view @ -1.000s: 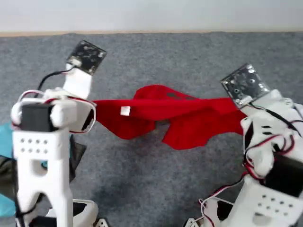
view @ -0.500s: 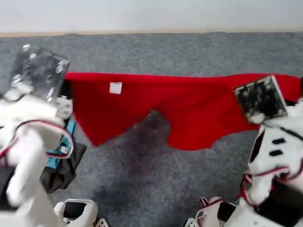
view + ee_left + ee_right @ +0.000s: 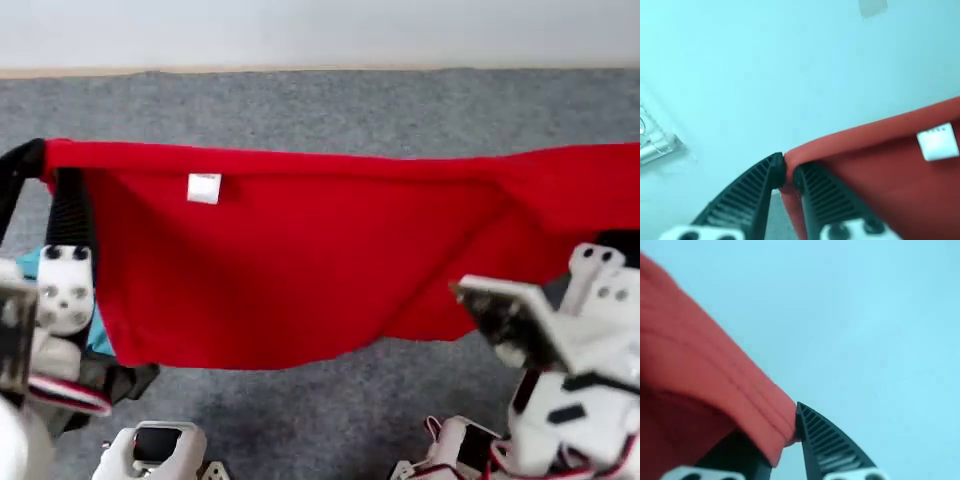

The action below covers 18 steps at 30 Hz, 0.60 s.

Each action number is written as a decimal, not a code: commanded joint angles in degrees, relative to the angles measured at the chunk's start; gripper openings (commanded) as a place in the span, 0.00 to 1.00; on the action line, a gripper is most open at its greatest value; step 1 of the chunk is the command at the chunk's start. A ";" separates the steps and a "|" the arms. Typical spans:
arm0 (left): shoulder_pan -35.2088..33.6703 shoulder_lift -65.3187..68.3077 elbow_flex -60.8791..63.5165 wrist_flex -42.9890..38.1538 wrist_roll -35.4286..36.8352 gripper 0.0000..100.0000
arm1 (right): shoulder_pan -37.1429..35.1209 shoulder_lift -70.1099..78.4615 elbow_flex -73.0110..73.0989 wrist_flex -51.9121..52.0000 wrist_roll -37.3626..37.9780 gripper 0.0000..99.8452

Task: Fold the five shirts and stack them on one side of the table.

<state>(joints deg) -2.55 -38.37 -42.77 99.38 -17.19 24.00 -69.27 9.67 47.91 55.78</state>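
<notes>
We hold the red shirt (image 3: 300, 270) stretched wide above the grey table (image 3: 330, 110), left gripper (image 3: 786, 176) clamped on one top corner, right gripper (image 3: 787, 436) pinched tight on the other

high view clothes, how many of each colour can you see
red shirt, held up spread out: 1
teal cloth, mostly hidden at the table's edge: 1
dark cloth, mostly hidden beside the teal one: 1
total: 3

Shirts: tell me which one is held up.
The red shirt, stretched between left gripper and right gripper; the teal shirt and dark shirt lie on the table.
</notes>
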 commanded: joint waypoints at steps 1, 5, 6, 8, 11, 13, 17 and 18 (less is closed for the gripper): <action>-0.70 -2.73 0.31 1.14 0.09 0.00 | 1.01 -2.15 -2.90 -1.54 2.55 0.01; -0.70 -7.74 4.88 1.14 -1.49 0.00 | 1.01 -4.44 -4.66 -1.45 4.04 0.01; -0.70 -9.23 6.20 1.14 -2.90 0.00 | 1.01 -4.62 -5.98 -1.19 4.13 0.01; -0.70 -12.22 9.01 1.14 -5.10 0.00 | 1.01 -4.70 -8.44 -0.92 4.22 0.01; -2.02 -16.70 13.23 1.14 -6.24 0.00 | 1.01 -4.62 -12.48 1.54 4.31 0.01; -4.92 -19.34 16.04 1.05 -6.24 0.00 | 1.01 -4.53 -14.59 3.38 4.31 0.01; -7.56 -23.65 22.81 1.05 -6.24 0.00 | 0.92 -4.53 -14.77 6.99 4.31 0.01; -7.56 -24.79 24.48 1.05 -6.24 0.00 | 0.92 -4.44 -13.71 8.13 4.31 0.01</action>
<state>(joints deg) -9.14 -61.32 -22.29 99.38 -22.90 24.26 -73.93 -3.96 53.63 59.21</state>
